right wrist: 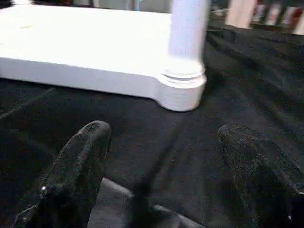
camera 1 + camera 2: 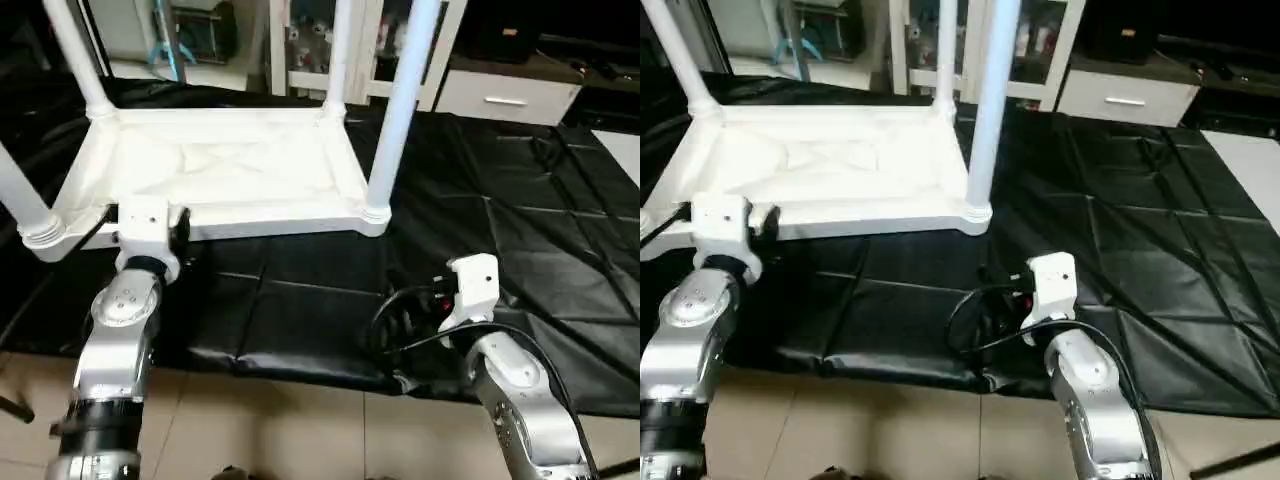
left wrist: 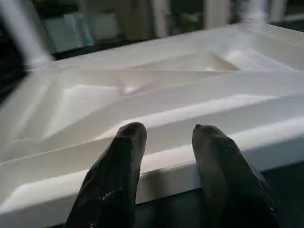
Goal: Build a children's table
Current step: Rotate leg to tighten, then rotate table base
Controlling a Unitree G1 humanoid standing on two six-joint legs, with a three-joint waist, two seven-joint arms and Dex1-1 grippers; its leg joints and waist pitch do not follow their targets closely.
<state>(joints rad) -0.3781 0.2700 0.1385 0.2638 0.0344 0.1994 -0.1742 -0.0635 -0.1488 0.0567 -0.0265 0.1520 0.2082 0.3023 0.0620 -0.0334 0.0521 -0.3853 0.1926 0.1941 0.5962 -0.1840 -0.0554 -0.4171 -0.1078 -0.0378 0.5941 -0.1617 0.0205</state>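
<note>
Head views: the upturned table (image 2: 220,170) fills the upper left on a black mat (image 2: 520,250), legs (image 2: 400,110) standing up.

Left wrist view: left gripper (image 3: 164,156), half spread, at the table's rim.

Right wrist view: right gripper (image 1: 164,156), spread wide, short of a corner leg.

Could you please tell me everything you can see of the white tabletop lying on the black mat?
The tabletop is a white rectangle that looks like plastic. It lies upside down on the black mat, its recessed underside with faint X ribs facing up. Four white legs stand upright in its round corner sockets. The left gripper is at its near edge with its fingers open; I cannot tell whether they touch it. The right gripper is open, apart from it.
</note>
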